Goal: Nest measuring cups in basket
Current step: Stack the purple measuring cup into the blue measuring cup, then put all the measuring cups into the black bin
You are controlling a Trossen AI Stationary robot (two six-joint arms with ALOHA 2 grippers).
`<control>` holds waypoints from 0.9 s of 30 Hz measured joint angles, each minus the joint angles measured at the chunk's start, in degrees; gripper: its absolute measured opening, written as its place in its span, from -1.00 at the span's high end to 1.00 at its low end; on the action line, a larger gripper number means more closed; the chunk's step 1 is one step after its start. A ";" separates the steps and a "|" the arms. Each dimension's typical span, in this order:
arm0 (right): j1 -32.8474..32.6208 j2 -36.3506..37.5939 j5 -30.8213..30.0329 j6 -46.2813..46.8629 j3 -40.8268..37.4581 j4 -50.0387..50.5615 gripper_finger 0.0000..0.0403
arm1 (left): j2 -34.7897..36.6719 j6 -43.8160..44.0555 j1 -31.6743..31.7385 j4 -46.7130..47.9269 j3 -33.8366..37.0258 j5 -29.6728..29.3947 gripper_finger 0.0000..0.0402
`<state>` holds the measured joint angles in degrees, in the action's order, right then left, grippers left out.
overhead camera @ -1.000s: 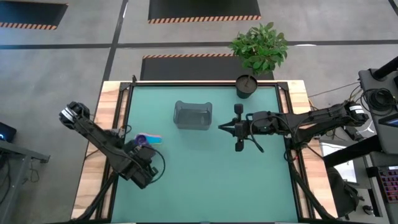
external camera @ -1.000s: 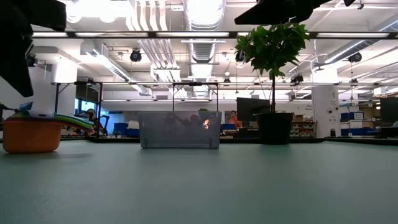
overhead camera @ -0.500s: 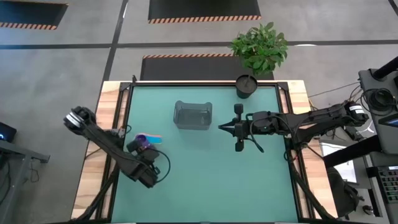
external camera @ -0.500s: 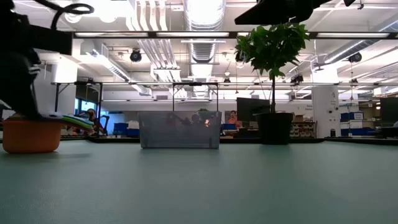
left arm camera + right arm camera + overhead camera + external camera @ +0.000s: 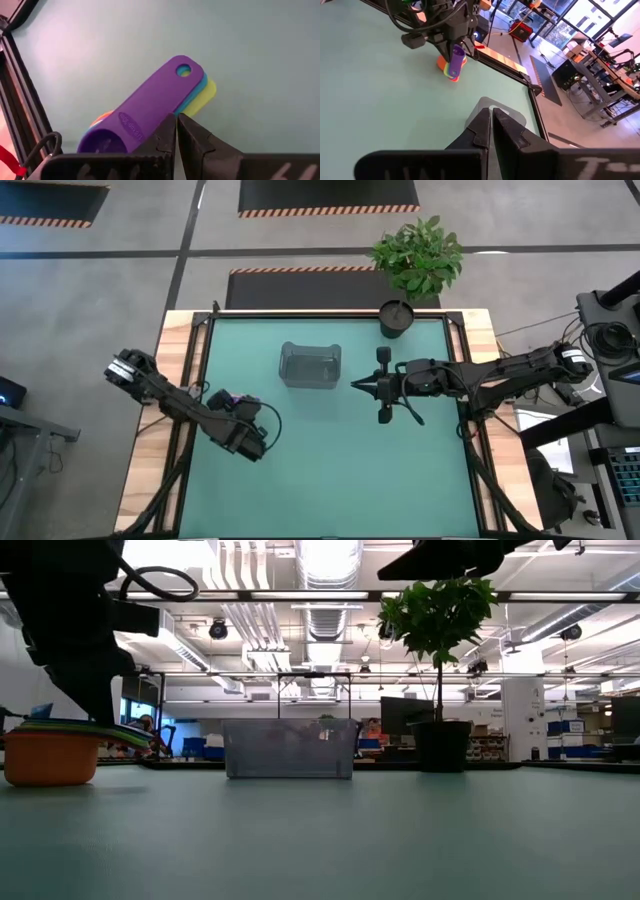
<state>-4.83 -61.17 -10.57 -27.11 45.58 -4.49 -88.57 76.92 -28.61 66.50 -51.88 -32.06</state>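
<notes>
The measuring cups stand nested in one stack (image 5: 50,758) on the green mat near the table's left edge. The orange cup is at the bottom and the purple cup (image 5: 155,100) on top, with cyan and yellow handles fanned out under the purple one. My left gripper (image 5: 176,120) is shut and slants down over the purple handle. The grey translucent basket (image 5: 310,365) stands at the far middle of the table. My right gripper (image 5: 353,385) hangs shut in the air just right of the basket. My left gripper's shut fingertips (image 5: 167,131) stand at the near edge of the purple handle (image 5: 161,114), about halfway along it, slanting down from above. I cannot tell whether they touch it. The stack rests on the mat.
A black pot with a leafy plant (image 5: 396,320) stands at the far right corner of the mat, close to the basket's right. A dark frame borders the mat (image 5: 330,480), whose near half lies bare.
My left gripper has come down and toward the table's right, onto the top of the cup stack, tipping steeper as it went. It stays shut. The stack has kept its place.
</notes>
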 joint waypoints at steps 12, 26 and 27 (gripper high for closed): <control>0.48 0.00 -0.05 -0.09 0.00 1.37 0.96 | 3.17 -5.54 -1.15 4.99 -6.33 0.15 1.00; 0.53 0.00 0.00 2.05 0.00 1.26 0.96 | 14.57 -22.42 2.50 7.28 -8.79 9.03 0.78; 0.53 0.00 0.00 2.10 0.00 1.25 0.96 | 14.59 -23.68 3.25 7.04 -8.79 10.55 0.70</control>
<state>-4.29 -61.17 -10.57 -25.02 45.58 -3.25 -73.97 53.24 -25.36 73.55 -60.66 -21.51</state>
